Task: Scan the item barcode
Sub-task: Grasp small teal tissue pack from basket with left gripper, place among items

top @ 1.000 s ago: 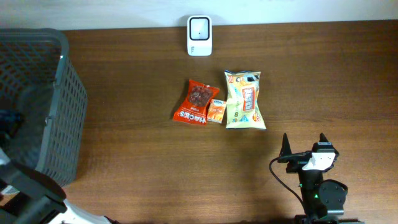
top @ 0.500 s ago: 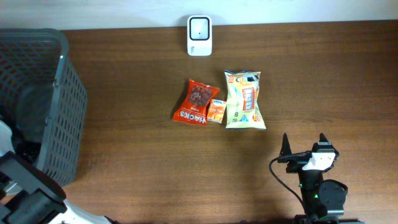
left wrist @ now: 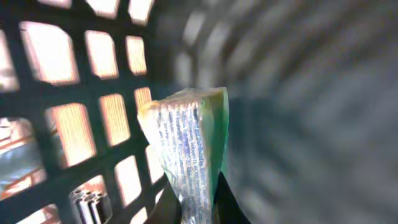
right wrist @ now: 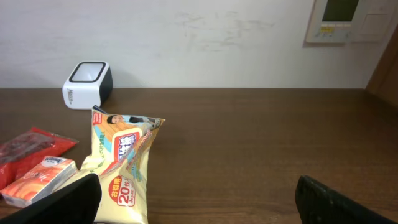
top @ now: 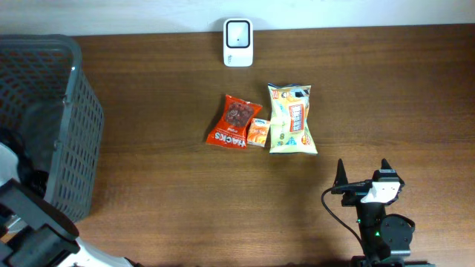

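Packet (left wrist: 186, 149), white and green, is inside the grey basket (top: 85, 133) at the left edge of the frame, and my left end effector (left wrist: 198, 208) pinches it at its lower edge. The right end effector (top: 363, 170) stands wide, lower right. Scanner (top: 238, 42) is top centre. I fear the thin grip slips, or the packet catches the mesh during lifting.
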Controlling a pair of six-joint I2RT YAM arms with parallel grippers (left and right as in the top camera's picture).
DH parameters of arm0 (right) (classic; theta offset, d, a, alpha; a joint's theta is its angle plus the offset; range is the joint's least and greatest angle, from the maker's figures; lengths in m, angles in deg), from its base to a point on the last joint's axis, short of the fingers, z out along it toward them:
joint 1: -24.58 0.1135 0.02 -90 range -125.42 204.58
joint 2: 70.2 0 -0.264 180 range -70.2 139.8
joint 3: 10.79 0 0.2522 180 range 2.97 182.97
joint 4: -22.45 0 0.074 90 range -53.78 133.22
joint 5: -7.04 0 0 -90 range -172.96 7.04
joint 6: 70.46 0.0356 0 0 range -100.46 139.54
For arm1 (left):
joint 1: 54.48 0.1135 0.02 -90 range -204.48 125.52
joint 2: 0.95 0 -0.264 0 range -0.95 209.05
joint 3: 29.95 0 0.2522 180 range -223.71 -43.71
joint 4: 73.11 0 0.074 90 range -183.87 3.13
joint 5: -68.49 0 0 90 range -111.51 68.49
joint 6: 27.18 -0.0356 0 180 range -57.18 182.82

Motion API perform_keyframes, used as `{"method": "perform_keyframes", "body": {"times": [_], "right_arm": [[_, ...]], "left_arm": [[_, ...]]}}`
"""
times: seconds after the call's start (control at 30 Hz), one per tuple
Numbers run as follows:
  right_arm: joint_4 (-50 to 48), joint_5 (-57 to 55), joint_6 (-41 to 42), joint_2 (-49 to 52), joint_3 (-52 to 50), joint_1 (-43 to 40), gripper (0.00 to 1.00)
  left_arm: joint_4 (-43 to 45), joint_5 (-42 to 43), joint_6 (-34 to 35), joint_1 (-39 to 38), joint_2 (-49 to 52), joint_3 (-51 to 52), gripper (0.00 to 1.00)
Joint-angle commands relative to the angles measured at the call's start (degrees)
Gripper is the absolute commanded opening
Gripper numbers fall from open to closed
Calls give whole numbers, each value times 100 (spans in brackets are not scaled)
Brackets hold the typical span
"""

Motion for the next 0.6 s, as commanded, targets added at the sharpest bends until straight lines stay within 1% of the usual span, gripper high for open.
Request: {"method": "perform_keyframes", "body": {"times": [0.0,0.03,0.1,0.13,0.23,0.27,0.33,0.37,0.4,0.43,0.47,0.53,0.57], "right_arm": [[24,-37,17,-37,-42,-33,99],[24,-37,17,-37,-42,-33,98],[24,-37,17,-37,-42,-33,98],[24,-37,17,-37,-42,-33,98],[24,-35,17,-37,-42,-33,98],[24,-37,17,-37,-42,-33,98],[24,-37,17,-37,-42,-33,98],[24,-37,17,-37,-42,-33,99],[24,-35,17,-37,-42,-33,98],[24,-37,17,-37,-42,-33,98],[24,-37,17,-37,-42,-33,98],[24,-35,17,-37,-42,-33,98],[24,-37,17,-37,-42,-33,98]], "left_arm": [[-638,227,37,11,-127,-1547,0],[-828,256,35,7,-144,-1947,0],[-1222,568,-52,-44,-170,-2990,0],[-1362,807,-155,-70,-175,-3416,0],[-1818,1810,-164,-223,-229,-4677,0],[-1923,2476,-323,-363,-289,-5141,0],[-1882,3775,-962,-678,-374,-5619,0],[-1867,4586,-1235,-1019,-431,-5825,0],[-1869,4940,-1344,-1266,-466,-5875,0],[-1873,5167,-1440,-1543,-494,-5875,0],[-1908,5213,-1493,-1851,-496,-5875,0],[-1985,4983,-1668,-2645,-448,-5829,0],[-2002,4688,-1668,-3117,-400,-5742,0]]}}
